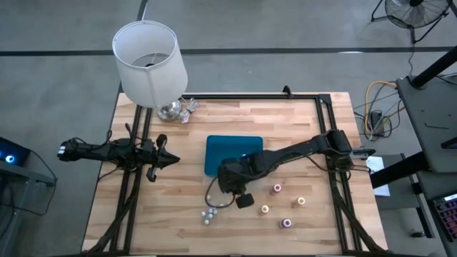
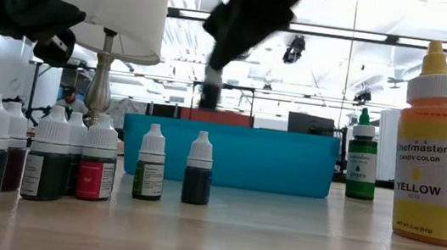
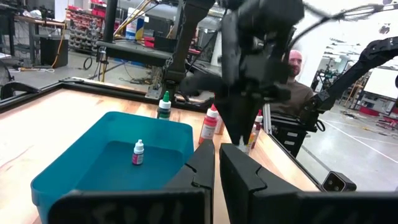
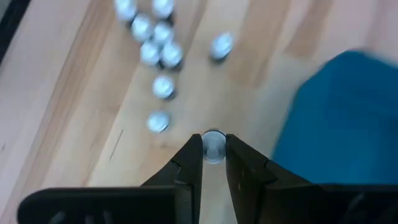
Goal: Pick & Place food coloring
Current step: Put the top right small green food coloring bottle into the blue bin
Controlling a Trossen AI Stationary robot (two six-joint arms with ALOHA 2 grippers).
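Note:
The food coloring is a group of tiny white-capped bottles (image 1: 208, 214) standing on the wooden table near its front edge, just in front of the blue tray (image 1: 214, 143). One more tiny bottle (image 3: 138, 152) stands inside the tray. My right gripper (image 4: 213, 149) hangs over the table between the group and the tray, shut on a small dark bottle (image 2: 208, 93). My left gripper (image 3: 216, 163) waits shut and level at the table's left side, touching nothing. My right gripper pinches the small bottle's white cap (image 4: 213, 142) between its two fingertips. The fingers come from above, slanting down. The bottle hangs upright below them, lifted clear of the table in front of the tray's wall (image 2: 287, 163).
Larger coloured-top bottles (image 1: 277, 189) stand to the right of the group; a yellow one (image 2: 436, 151) and a green one (image 2: 361, 163) show in the low view. A white-shaded lamp (image 1: 148, 61) stands at the far left corner. A person (image 3: 298, 74) sits beyond the table.

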